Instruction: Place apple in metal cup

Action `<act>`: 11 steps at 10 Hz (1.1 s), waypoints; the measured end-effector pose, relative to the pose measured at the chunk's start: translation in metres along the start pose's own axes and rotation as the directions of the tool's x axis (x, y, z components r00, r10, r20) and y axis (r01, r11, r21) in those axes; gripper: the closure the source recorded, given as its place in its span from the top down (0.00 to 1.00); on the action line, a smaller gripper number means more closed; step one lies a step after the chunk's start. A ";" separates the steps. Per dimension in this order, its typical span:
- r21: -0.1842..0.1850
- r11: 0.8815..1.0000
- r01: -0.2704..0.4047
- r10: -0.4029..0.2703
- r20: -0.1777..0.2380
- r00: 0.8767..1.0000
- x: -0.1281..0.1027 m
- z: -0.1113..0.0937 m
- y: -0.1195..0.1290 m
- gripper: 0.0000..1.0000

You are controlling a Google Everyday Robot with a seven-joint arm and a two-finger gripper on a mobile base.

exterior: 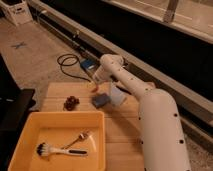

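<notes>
- Apple (93, 88), a small roundish fruit of orange-red tint, is at the far edge of the table, lifted slightly off the wood at the tip of the gripper.
- Surface: a pale wooden slatted table (55, 91), matt, with straight boards.
- Room: a grey speckled floor (35, 65), and a long pale ledge (70, 30) running diagonally below dark panels.
- Far left, on the floor: a white boxy crate (17, 11) and a blue taped cross (19, 45).
- Left front of the table: a yellow rectangular plastic tray (60, 116), smooth, with raised walls.
- In the tray: a white-handled brush with dark bristles (60, 150) and a metal fork (77, 138), just beside each other.
- Beyond the tray, on the wood: a dark red-brown lumpy cluster (71, 102).
- On the floor behind the table: a black coiled cable (67, 62) leading to a small blue box (89, 64).
- Gripper (94, 85): pointing down over the table's far edge; the fingers are drawn together around the apple, as far as can be made out.
- Just right of and nearer than the gripper: a small dark grey-blue flat block (101, 100), lying on the wood apart from the apple; its exact outline is not clear.
- Touching or just beside it: a pale translucent item (119, 96), shape not clear.
- Right: a white, smooth, rounded robot arm (157, 125) rising from the front corner.
</notes>
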 end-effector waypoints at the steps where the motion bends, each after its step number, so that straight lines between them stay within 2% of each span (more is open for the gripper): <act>1: -0.002 1.000 -0.003 0.003 -0.004 1.000 -0.002 -0.020 0.003 0.00; 2: 0.004 1.000 -0.013 0.013 -0.004 1.000 -0.002 -0.049 0.003 0.00; 3: 0.017 0.999 -0.034 0.034 -0.006 0.999 0.008 -0.081 -0.003 0.00; 5: 0.044 0.996 -0.083 0.084 -0.015 0.996 0.037 -0.124 -0.016 0.00; 7: 0.062 0.987 -0.150 0.151 -0.022 0.988 0.075 -0.152 -0.029 0.00; 8: 0.076 0.978 -0.195 0.198 -0.029 0.980 0.098 -0.167 -0.038 0.00; 10: 0.101 0.957 -0.272 0.276 -0.036 0.960 0.139 -0.184 -0.049 0.00; 11: 0.107 0.953 -0.283 0.288 -0.035 0.957 0.147 -0.188 -0.051 0.00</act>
